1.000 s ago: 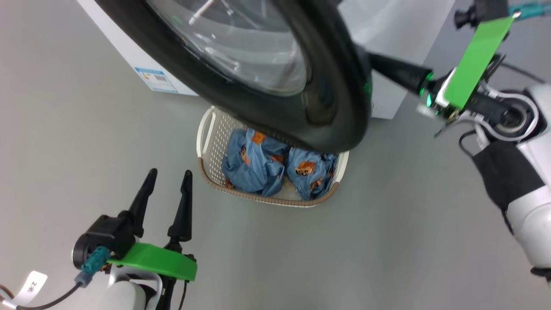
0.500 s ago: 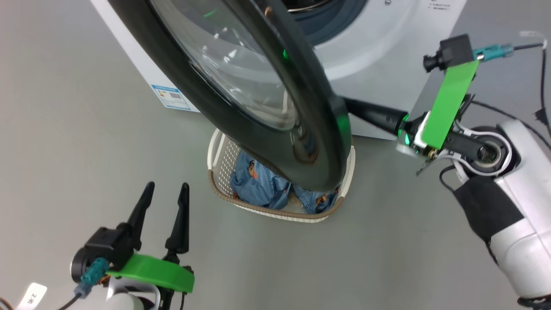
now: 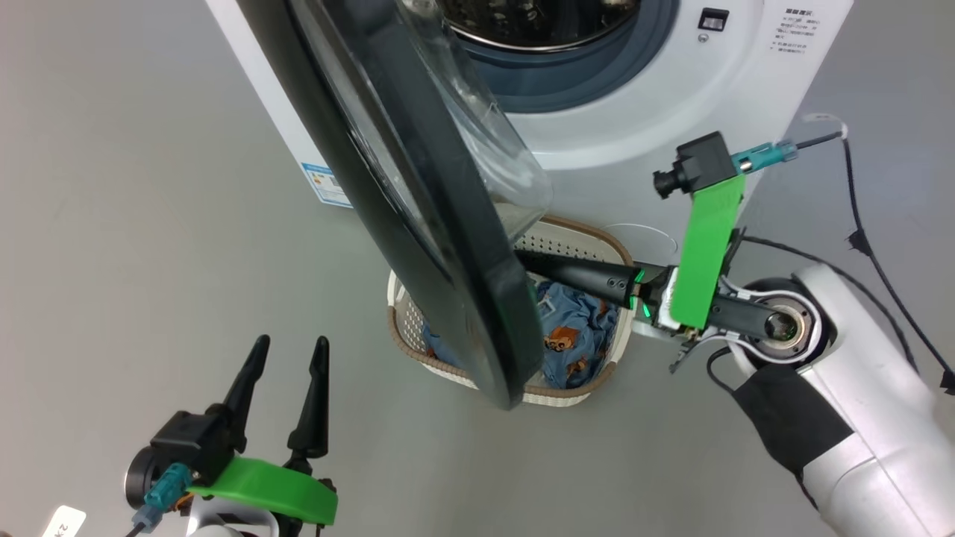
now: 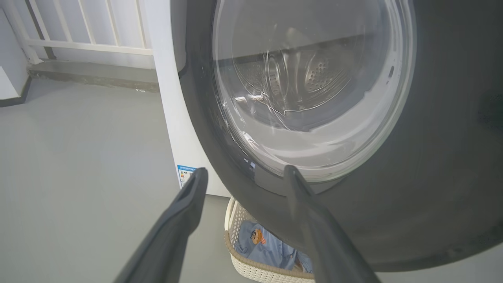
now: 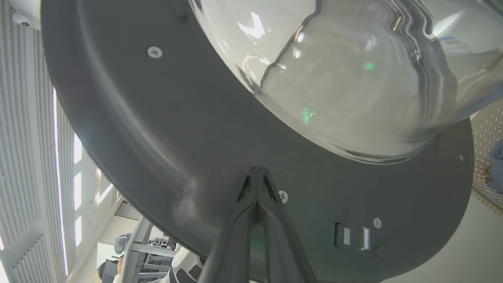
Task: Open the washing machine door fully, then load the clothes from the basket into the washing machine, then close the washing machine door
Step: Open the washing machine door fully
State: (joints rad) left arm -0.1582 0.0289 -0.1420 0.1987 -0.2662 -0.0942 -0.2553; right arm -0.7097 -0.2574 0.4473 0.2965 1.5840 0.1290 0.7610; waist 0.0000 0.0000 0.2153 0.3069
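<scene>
1. The step in hand looks like the first one, getting the washing machine door (image 3: 462, 291) fully open. It stands roughly edge-on in the head view, swung out from the washing machine (image 3: 716, 97) but not all the way round, so the drum (image 3: 537, 22) is already exposed.
2. The right gripper (image 3: 526, 261) has its two fingers pinched together with nothing between them. In the right wrist view the tips (image 5: 257, 173) look to be touching the dark inner face of the door, just below the glass bowl (image 5: 334, 78). So it reads as a push, not a grab.
3. The left gripper (image 3: 291, 341) is spread wide and empty, low on the outer side of the door and apart from it.
4. The basket (image 3: 567, 240) sits on the floor right in front of the machine, partly under the door's lower edge. The clothes (image 3: 578, 335), blue with orange-brown cartoon prints, are all in it and nothing is loaded yet.
5. Next move, as a guess: push the door further round toward the robot's left until it hangs clear of the basket. The closed tips could slide on that smooth face, so the push should follow the hinge arc. The left arm may be in the swing path.
</scene>
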